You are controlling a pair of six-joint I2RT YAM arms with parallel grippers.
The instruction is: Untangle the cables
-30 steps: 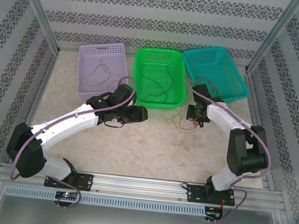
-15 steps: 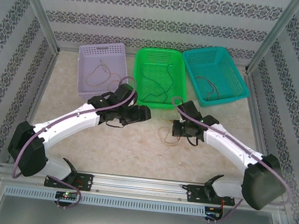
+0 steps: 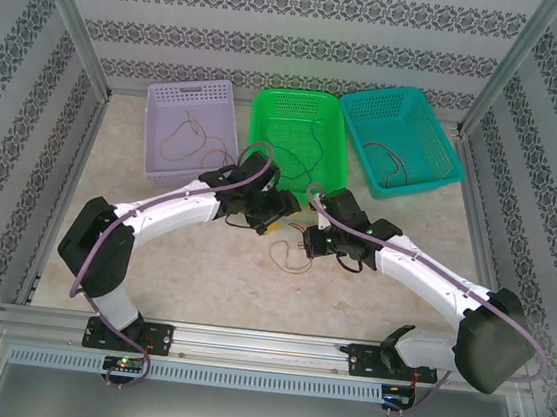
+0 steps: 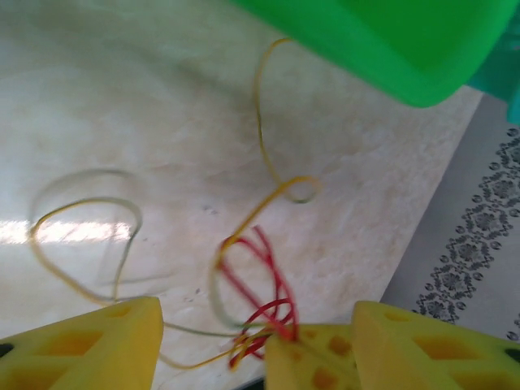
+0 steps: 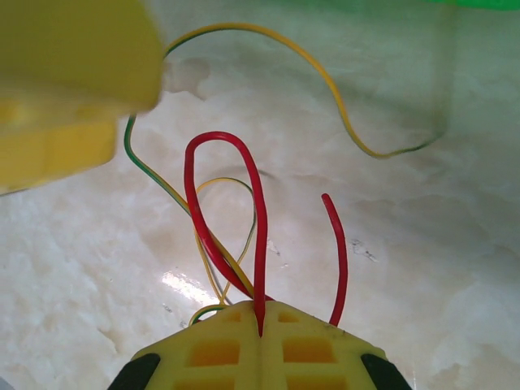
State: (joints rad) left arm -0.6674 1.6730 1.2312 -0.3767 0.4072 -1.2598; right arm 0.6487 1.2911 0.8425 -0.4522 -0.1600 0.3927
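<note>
On the table lies a small tangle of cables: a red cable (image 5: 258,244) looped up from my right gripper (image 5: 260,313), which is shut on it, and a thin yellow-green cable (image 5: 325,81) arching around it. In the left wrist view the red cable (image 4: 276,276) and the yellow cable (image 4: 262,122) run between the fingers of my left gripper (image 4: 260,341), which stands open around the right gripper's tip. From above, the left gripper (image 3: 279,219) and right gripper (image 3: 301,239) meet just in front of the green basket, with a yellow loop (image 3: 285,260) trailing on the table.
Three baskets stand along the back: purple (image 3: 221,96) with a brown cable (image 3: 180,142), green (image 3: 337,180) with a dark cable (image 3: 299,161), teal (image 3: 446,147) with a dark cable (image 3: 389,166). The green basket's corner (image 4: 390,41) is just ahead of the left gripper.
My right arm has swung left from beside the teal basket to the table's middle, dragging the cable tangle. My left gripper has moved right to meet it.
</note>
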